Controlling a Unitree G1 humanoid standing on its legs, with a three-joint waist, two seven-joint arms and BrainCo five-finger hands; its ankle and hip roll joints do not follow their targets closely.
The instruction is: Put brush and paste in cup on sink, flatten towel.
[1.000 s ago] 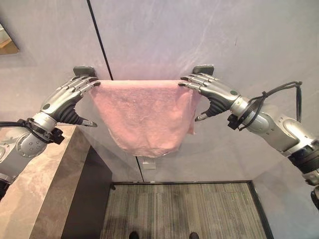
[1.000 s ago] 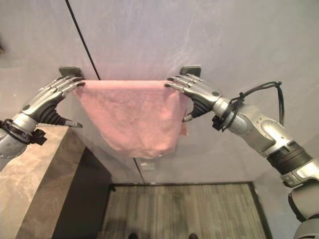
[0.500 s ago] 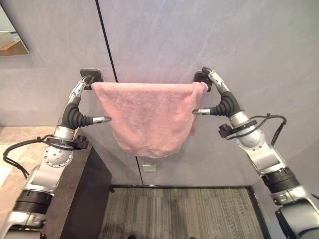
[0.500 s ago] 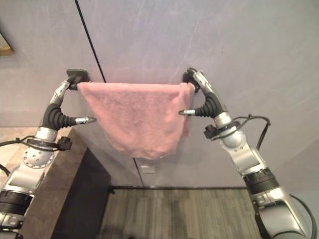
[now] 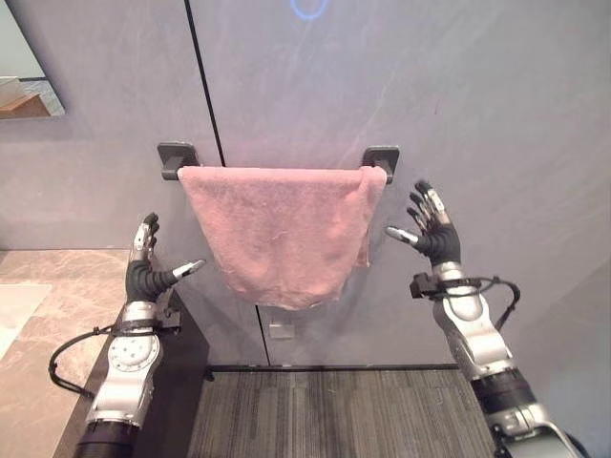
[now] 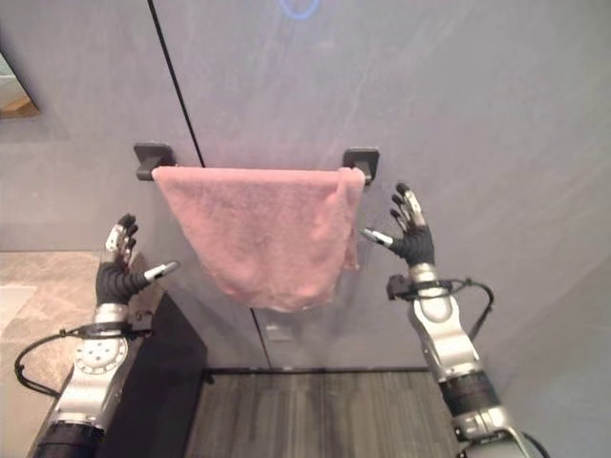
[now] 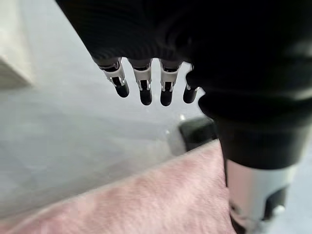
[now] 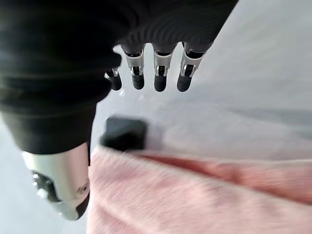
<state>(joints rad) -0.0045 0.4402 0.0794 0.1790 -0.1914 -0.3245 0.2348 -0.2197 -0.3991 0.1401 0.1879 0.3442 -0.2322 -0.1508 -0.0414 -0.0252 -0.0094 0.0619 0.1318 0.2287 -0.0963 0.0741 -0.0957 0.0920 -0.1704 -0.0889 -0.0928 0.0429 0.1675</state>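
Nearest the camera, at about seven o'clock, a marble counter (image 5: 38, 315) with a dark side panel is running up along the wall, and a strip of grey ribbed floor (image 5: 334, 410) is lying at six o'clock. Above the counter's far edge the left hand (image 5: 145, 272) is standing upright at about eight o'clock, fingers straight and loosely spread, thumb pointing toward the cloth, holding nothing and touching nothing. The right hand (image 5: 431, 234) is standing at about three o'clock, a little higher, fingers fanned open, thumb angled inward, likewise empty and apart from the cloth. Farther back, at the centre of the scene, a pink towel (image 5: 282, 229) is hanging over a rail between a left wall bracket (image 5: 176, 156) and a right wall bracket (image 5: 381, 157), its top edge stretching nearly from one bracket to the other, its lower edge drooping in a rounded sag, with a narrow flap trailing down at the four o'clock side. The towel is sitting between the two hands, well clear of both. In each wrist view the fingertips (image 7: 141, 92) are pointing past the pink cloth toward a bracket; how near they are is probably not readable there. Farthest back is the grey wall (image 5: 477, 86), with a dark vertical seam (image 5: 202, 76) at eleven o'clock.
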